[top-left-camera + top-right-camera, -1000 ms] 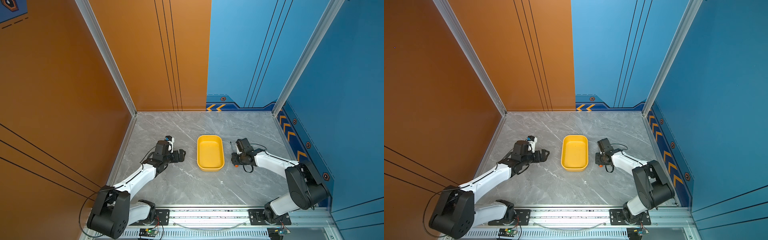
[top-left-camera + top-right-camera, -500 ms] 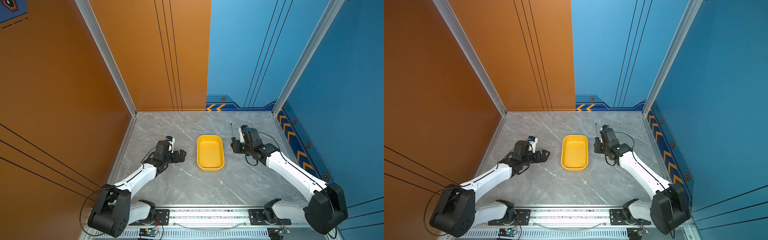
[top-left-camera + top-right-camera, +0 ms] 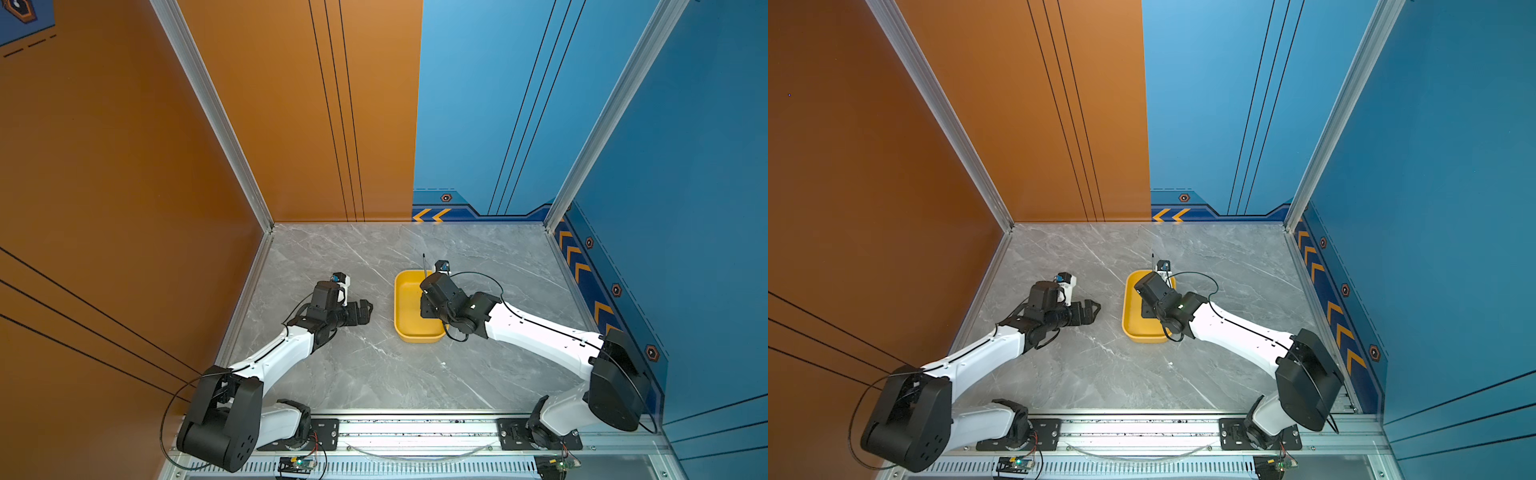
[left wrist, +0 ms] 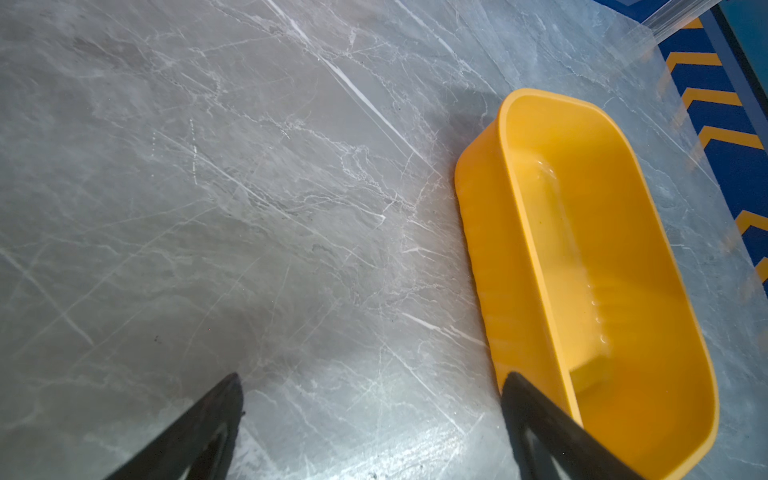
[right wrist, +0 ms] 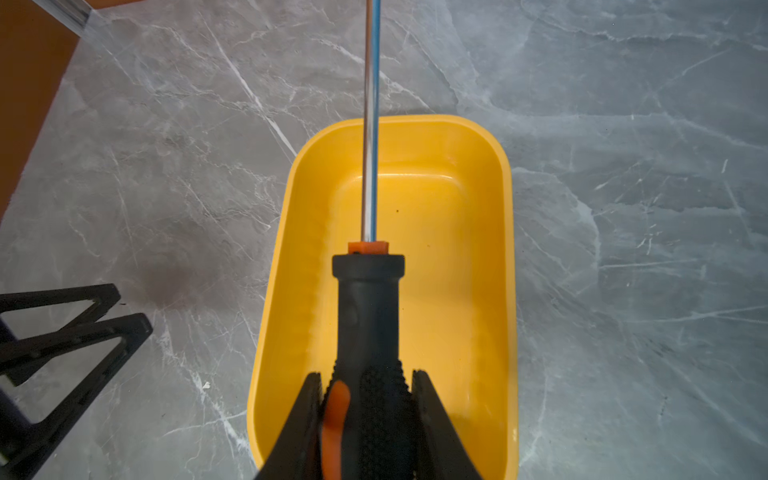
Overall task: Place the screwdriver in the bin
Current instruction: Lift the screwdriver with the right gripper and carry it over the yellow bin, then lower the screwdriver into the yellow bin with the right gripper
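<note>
Gripping one screwdriver (image 5: 368, 311) over one bin (image 5: 449, 291) is the right hand (image 5: 366, 374); left hand (image 4: 372, 376) gapes, seemingly empty.

Bin (image 3: 417, 337) sits mid-table (image 3: 374, 382), with the left gripper (image 3: 366, 311) just left of it, apart. Right gripper (image 5: 368, 376) is over the bin from the right, holding the screwdriver (image 5: 368, 307) lengthwise above it. The shaft tip looks past the far rim.
</note>
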`<state>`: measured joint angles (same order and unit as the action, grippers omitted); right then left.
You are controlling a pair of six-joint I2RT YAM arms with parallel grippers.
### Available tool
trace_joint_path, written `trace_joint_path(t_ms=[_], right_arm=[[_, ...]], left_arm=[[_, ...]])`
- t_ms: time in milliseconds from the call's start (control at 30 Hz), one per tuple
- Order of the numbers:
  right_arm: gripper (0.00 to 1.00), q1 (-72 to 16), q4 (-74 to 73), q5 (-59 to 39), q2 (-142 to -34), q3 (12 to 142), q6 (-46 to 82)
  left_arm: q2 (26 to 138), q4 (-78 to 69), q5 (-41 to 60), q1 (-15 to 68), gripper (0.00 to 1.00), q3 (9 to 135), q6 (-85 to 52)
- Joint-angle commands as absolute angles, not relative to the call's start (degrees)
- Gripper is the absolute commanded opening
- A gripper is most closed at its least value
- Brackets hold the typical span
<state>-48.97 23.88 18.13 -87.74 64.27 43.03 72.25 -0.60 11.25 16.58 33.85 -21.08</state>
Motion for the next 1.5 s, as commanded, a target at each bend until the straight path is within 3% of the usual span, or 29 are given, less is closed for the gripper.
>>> trace_joint_path(t_ms=[0,1267,1467], right_arm=[[0.0,-49.45,26.6,21.81,-89.3,65.83,48.58],[0.0,-50.28,27.51,14.71,-106.46,69.65,52.82],[0.12,-50.07,27.52,14.06,-107.38,69.87,52.73]], left_arm=[[72.42,-0.7,12.56,17.16,0.98,35.51,-21.33],[72.51,0.28,11.48,17.38,0.98,35.29,-20.39],[72.99,0.31,11.44,17.39,0.98,35.34,-20.26]])
